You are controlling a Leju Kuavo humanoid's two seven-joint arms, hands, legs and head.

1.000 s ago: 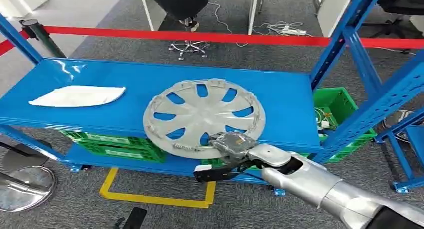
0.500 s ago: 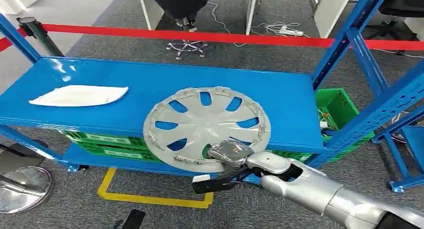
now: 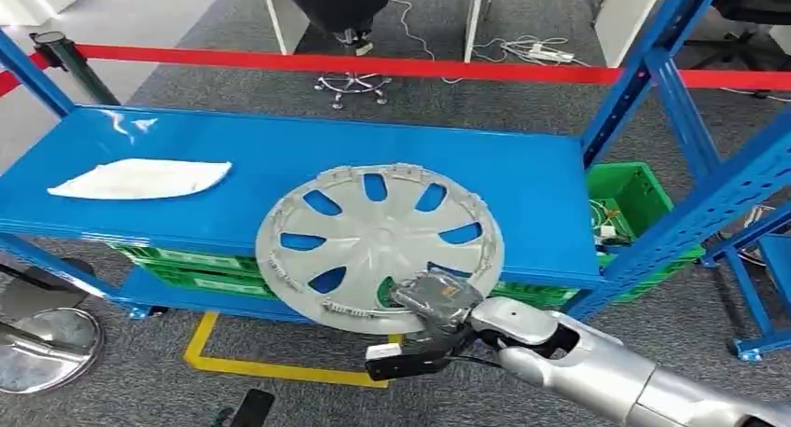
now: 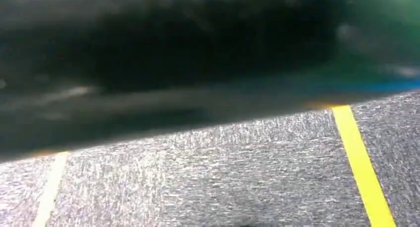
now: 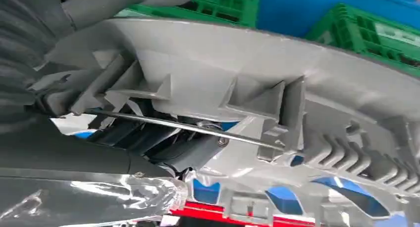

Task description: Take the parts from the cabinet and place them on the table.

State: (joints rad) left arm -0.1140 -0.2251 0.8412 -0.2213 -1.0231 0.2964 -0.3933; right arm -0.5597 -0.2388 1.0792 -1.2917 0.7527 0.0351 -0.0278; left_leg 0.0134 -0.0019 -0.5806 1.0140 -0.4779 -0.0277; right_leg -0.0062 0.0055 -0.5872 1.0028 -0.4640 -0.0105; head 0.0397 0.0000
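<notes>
Currently my right hand (image 3: 431, 308) grips the round grey plastic wheel cover (image 3: 380, 246) by its near rim, overhanging the blue metal shelf (image 3: 522, 180). One-edge hold; I expect sag or slip. Left hand's state: cannot tell.

Bright even light; glare on blue shelf (image 3: 131, 125); left wrist view blurred

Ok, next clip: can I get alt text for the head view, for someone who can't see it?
The robot's right hand grips the near edge of a grey wheel cover that lies on a blue shelf and overhangs its front edge. A flat white part lies further left on the shelf, green crates sit below, and a red barrier tape runs behind.
</notes>
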